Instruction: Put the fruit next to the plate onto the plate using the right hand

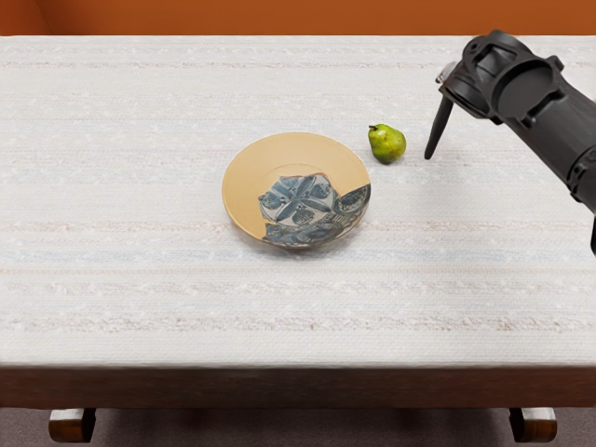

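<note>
Head view: pear [386, 142] lies between plate [250, 175] and robot hand [492, 79].

I see the plate [253, 175] sitting on the table [140, 279] near the middle of the frame. The pear [386, 142] lies on the table just beside the plate, above and to its right, not touching it. The right hand [484, 76] is in the upper right of the frame, right of the pear and apart from it.

Pale, faintly striped table [140, 279] with a dark front edge, orange wall [233, 17] behind, wooden feet [72, 424] below
</note>
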